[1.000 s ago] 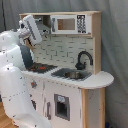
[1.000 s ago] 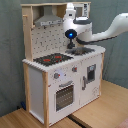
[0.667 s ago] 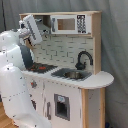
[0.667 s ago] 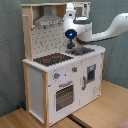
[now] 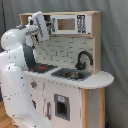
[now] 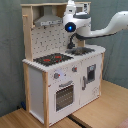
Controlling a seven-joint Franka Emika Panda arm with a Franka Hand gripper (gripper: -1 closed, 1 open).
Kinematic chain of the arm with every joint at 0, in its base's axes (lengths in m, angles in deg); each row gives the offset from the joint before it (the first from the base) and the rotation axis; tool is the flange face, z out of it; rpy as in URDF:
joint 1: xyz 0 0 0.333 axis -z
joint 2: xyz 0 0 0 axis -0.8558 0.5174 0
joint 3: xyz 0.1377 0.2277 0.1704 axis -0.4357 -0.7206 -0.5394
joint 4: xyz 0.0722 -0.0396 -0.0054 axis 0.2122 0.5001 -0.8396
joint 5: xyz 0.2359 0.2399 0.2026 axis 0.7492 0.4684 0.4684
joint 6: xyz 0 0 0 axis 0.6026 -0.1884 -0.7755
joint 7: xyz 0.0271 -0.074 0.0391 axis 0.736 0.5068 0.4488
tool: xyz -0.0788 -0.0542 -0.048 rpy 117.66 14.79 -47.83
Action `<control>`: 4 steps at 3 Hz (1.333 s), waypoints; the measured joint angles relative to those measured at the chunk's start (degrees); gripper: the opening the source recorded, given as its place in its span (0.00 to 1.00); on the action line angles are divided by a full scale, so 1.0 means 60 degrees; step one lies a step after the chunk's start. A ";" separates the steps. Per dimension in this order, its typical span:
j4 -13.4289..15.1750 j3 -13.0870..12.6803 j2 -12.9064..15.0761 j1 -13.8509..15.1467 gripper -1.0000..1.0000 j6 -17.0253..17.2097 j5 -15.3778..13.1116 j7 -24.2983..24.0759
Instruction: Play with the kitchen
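Observation:
The kitchen [image 5: 87, 82] [image 6: 37, 80] is a tall white and light-wood toy unit, seen in both exterior views. Its red-ringed black hob [image 5: 43, 66] [image 6: 52, 59] lies beside the grey sink [image 5: 73, 74] [image 6: 82, 50] with a black tap [image 5: 83, 58]. The oven door [image 6: 64, 96] and two knobs [image 6: 56, 76] face the front. My gripper [image 5: 38, 20] [image 6: 71, 6] is raised to the top shelf, above the hob and next to the hood [image 6: 47, 20]. The toy microwave's door handle is in its grasp.
My white arm [image 5: 15, 75] stands at the first exterior view's left, close against the kitchen's side. A toy microwave [image 5: 66, 24] fills the upper shelf. The unit stands on a wooden floor [image 6: 100, 112], with a grey curtain [image 5: 115, 45] behind it.
My hand has risen slightly towards the top shelf. The kitchen has not moved.

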 joint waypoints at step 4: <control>0.0347 -0.1047 0.0717 -0.0077 0.00 0.3559 0.0200 0.0279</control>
